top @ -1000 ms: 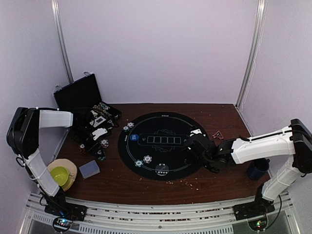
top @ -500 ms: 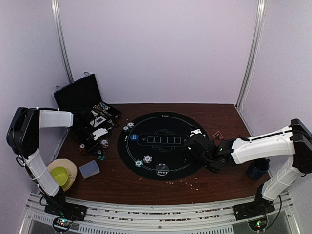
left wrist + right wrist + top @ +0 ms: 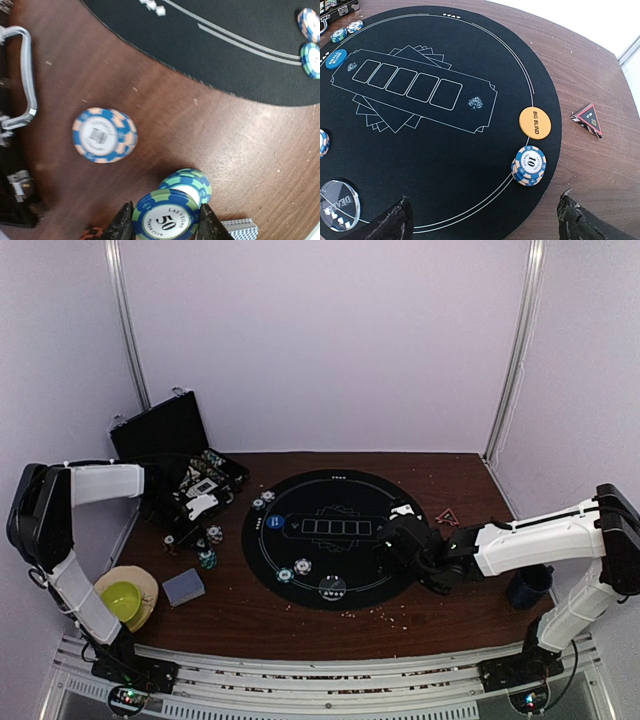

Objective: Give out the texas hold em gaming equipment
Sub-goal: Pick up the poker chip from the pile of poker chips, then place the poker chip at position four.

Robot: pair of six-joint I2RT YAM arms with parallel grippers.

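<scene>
- My left gripper [image 3: 165,226] is pinched narrow on the blue-and-green 50 chip [image 3: 166,218]. One finger [image 3: 121,229] presses its 9 o'clock edge and the other its 3 o'clock edge, with the printed face turned to my wrist camera.
- At 1 o'clock of that chip, a green-and-blue chip [image 3: 194,180] lies on the table [image 3: 165,115], partly hidden behind the one I hold.
- A blue-and-cream chip [image 3: 104,135] lies flat on the bare wood at 11 o'clock of my grip, apart from both.
- A corner of the card deck [image 3: 241,227] shows at 3 o'clock, just beside my finger.
- The black mat [image 3: 240,55] fills the 1 o'clock part of this view, and a pair of chips [image 3: 310,59] sits on it at the far edge.
- The case's metal handle [image 3: 27,75] shows at 9 o'clock.
- My right gripper [image 3: 484,210] is spread wide with nothing between its fingers [image 3: 390,225]. Seen from overhead, it hangs over the mat's 3 o'clock side.
- Under it, the orange BIG BLIND disc [image 3: 535,122] lies on the mat, and the stack of blue 10 chips [image 3: 528,165] stands just at its 6 o'clock, near the rim.
- In the same view, the blue disc [image 3: 336,58] lies at 10 o'clock and the clear dealer disc [image 3: 339,205] at 8 o'clock.
- A triangular marker [image 3: 589,119] lies on the wood off the mat, at 3 o'clock of the orange disc.
- From overhead, the dark blue mug [image 3: 527,587] stands at 4 o'clock of the mat and the green bowl [image 3: 123,597] at 8 o'clock.
</scene>
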